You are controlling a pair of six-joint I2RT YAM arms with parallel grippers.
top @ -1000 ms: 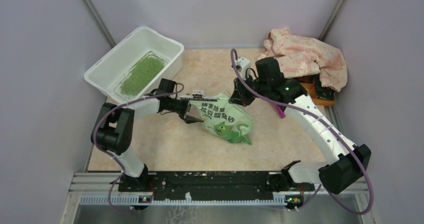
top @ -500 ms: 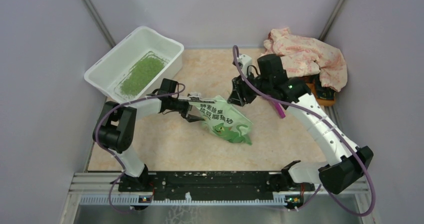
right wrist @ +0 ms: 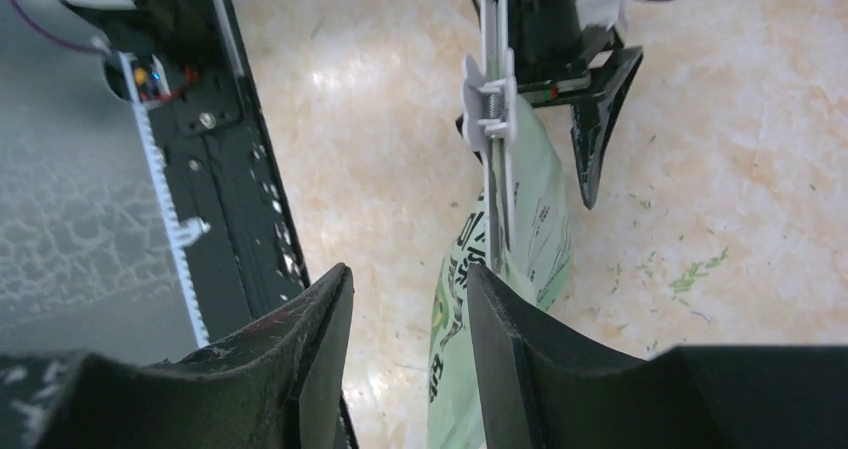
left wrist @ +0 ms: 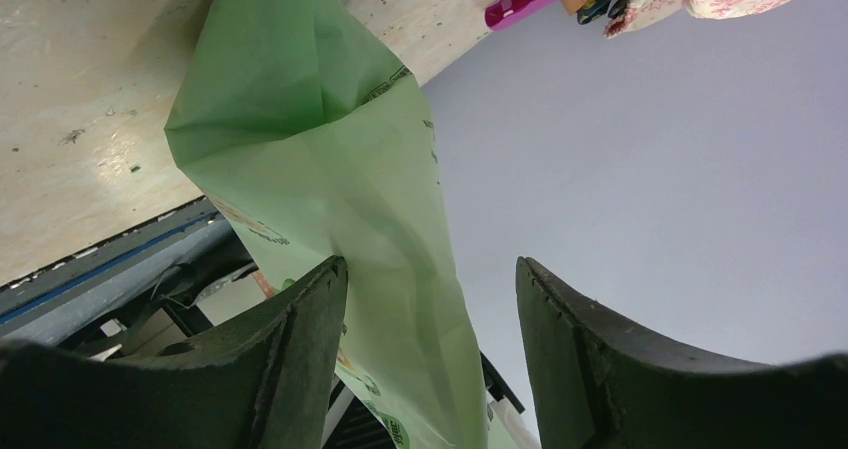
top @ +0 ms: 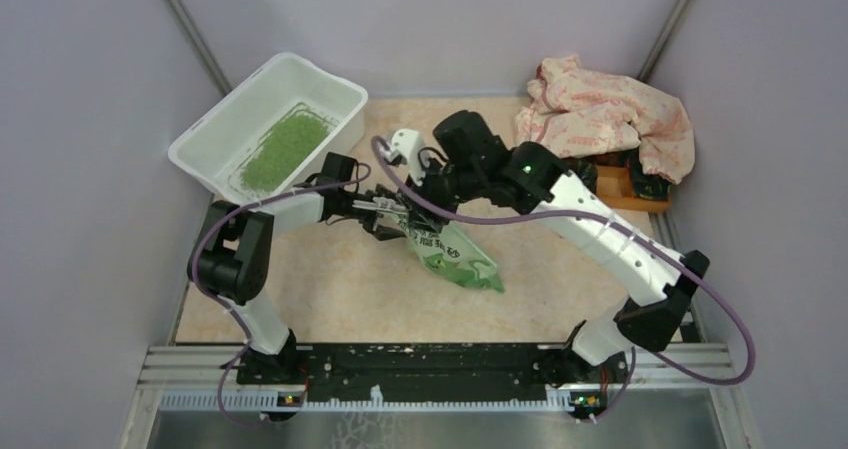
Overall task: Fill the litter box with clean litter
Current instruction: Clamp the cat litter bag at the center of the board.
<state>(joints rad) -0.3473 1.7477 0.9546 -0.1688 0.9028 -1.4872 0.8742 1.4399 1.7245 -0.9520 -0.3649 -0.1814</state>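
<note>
Your right gripper (right wrist: 408,274), fingers apart, faces the clip (right wrist: 492,99) edge-on. Left gripper (left wrist: 428,264) straddles the bag (left wrist: 300,139), grip unclear. Litter box (top: 225,99) sits far-left.

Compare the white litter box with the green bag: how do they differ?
The litter box is a white stiff tub; the bag is green, soft and printed. The litter box stands at the table's far left corner; the bag is near its middle. The litter box is open on top, with litter inside; the bag carries a clip on its upper edge. Both show green.
</note>
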